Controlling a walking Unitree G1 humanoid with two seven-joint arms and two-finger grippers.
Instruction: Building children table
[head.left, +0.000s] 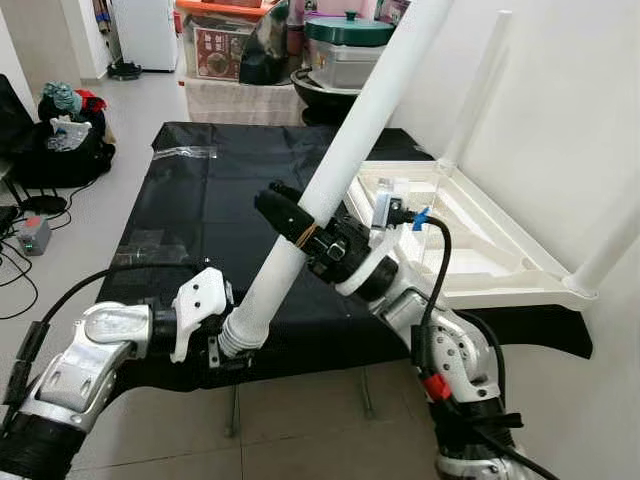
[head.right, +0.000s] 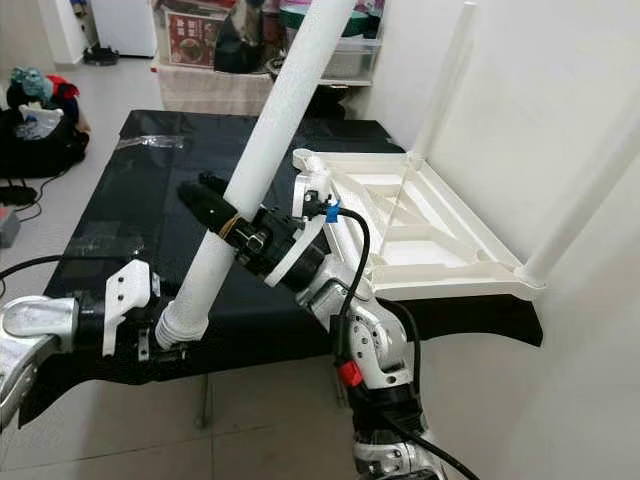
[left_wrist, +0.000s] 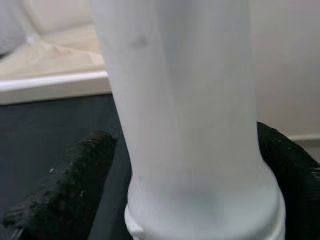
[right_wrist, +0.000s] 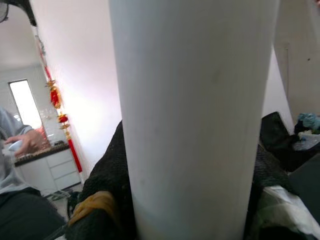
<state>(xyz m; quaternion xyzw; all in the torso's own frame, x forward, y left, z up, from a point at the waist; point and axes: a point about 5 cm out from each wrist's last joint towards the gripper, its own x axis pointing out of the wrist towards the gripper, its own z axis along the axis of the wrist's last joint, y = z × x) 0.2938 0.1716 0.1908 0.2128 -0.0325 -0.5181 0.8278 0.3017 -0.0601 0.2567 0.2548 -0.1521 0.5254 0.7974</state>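
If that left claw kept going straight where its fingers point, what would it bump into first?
Nothing new: the left gripper already has its black fingers either side of the long white plastic table leg, near its collared end. Past it probably lies the upturned white tabletop on the black-covered table, though depth is unclear.

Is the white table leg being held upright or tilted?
Tilted: the table leg slants up from the left gripper through the right gripper.

1. The table leg is plain white.
2. The upturned tabletop is cream-white.
3. The desk has a black cover.
4. Both claws, left and right, have black fingers on silver arms.
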